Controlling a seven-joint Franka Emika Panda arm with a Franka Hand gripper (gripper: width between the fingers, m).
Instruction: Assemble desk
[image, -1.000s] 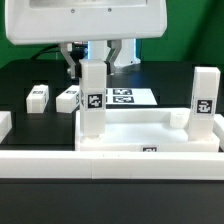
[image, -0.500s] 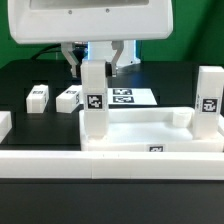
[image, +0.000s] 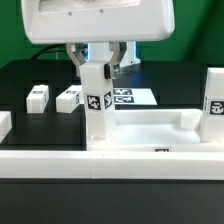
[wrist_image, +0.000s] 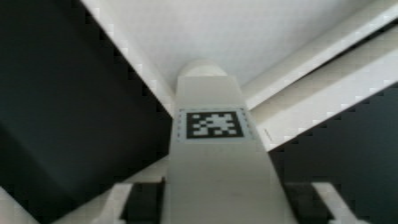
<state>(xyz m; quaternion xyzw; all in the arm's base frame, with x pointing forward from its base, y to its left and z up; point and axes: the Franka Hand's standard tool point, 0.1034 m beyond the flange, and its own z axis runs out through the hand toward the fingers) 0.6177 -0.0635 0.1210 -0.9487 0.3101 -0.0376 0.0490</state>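
Hand (image: 96, 62) is partly closed, pinching the top of an upright leg (image: 97, 100) that's standing in the desk slab's (image: 150, 122) near corner socket, on the exterior view's left. I'd keep it dead vertical and twist gently, otherwise it'll probably bind in the socket.

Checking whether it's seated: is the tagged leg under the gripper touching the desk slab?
Touching. The exterior view shows the leg standing with its base set into the desk slab at its near corner, with no gap between them.
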